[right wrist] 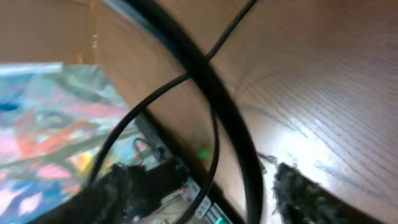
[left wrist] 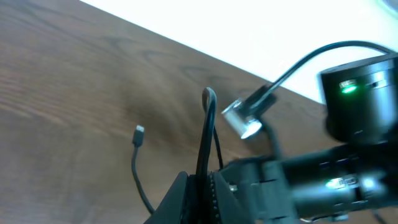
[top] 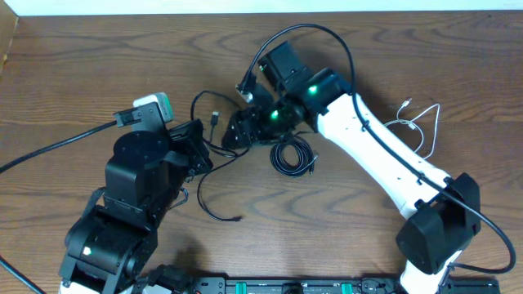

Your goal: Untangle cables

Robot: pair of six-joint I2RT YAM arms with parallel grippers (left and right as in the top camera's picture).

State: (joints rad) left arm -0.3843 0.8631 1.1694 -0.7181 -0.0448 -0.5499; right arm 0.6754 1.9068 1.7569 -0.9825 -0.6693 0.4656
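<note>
One white cable [top: 421, 122] is set apart; the black cables [top: 292, 155] are not yet separated, one being pinched by the left gripper [left wrist: 202, 183], while the right gripper [right wrist: 211, 196] is held parted.

Overhead light is even and sharp. The left wrist view is soft, with the black cable [left wrist: 206, 134] hazy and the backdrop blown white. The right wrist view is heavily blurred, with glare on the desk [right wrist: 298, 143].

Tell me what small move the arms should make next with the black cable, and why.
Probably close the right fingers on the cable, then open the left fingers to let it go. The left ones look pinched on the long black cable, whose loop stands up between them, while the black coil and white cable already lie apart.
</note>
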